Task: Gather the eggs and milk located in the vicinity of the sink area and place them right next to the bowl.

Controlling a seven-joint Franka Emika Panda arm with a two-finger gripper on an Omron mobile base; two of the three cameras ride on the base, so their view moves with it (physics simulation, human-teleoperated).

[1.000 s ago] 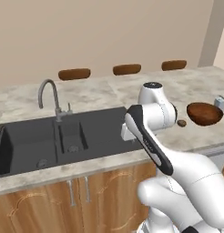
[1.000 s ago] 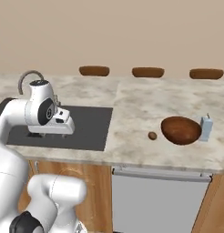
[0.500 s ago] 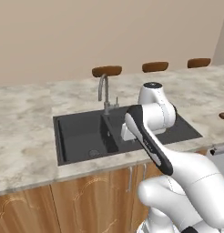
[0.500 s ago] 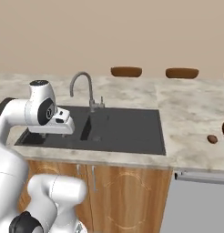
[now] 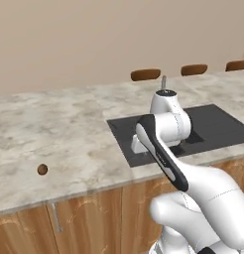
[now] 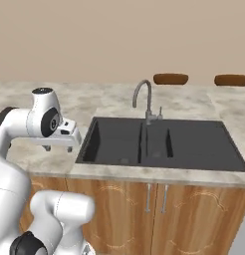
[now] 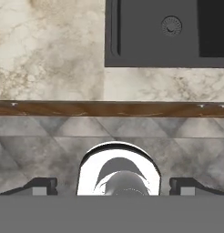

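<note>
Base driven left, egg point(image 5: 42, 169) (lone) well left of wide-apart tool point(image 7: 113, 185)

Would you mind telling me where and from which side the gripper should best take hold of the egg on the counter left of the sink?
Grip the egg across its rounded middle, coming straight down from above: it lies alone on the flat counter.
</note>
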